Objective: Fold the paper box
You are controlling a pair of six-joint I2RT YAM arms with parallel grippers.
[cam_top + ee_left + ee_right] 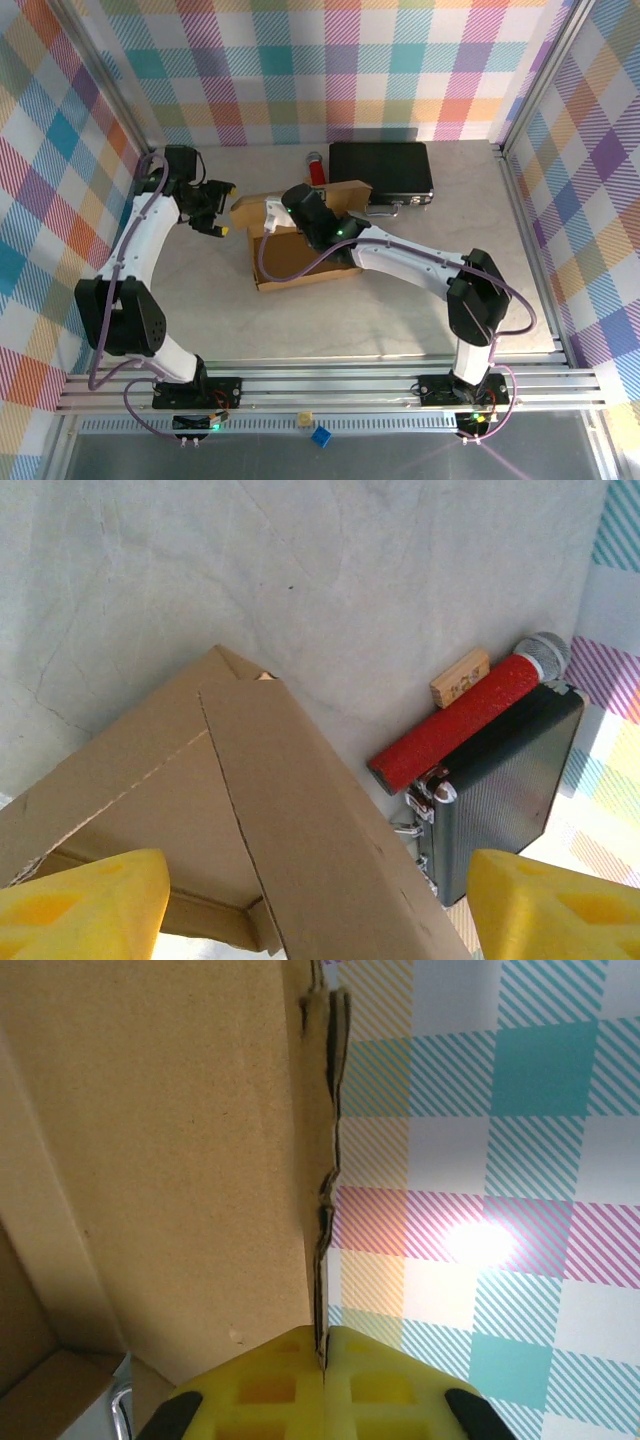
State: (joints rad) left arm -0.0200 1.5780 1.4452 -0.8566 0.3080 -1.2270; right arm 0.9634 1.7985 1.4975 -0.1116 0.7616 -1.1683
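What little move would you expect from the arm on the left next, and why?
Probably the left end effector eases toward the paper box and closes on its corner flap: its jaws stand open with that cardboard between them, while the right end effector pinches another panel's edge.

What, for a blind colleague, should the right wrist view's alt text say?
The right pincer is shut on a cardboard edge of the paper box. A plaid wall with bright glare lies to the right.
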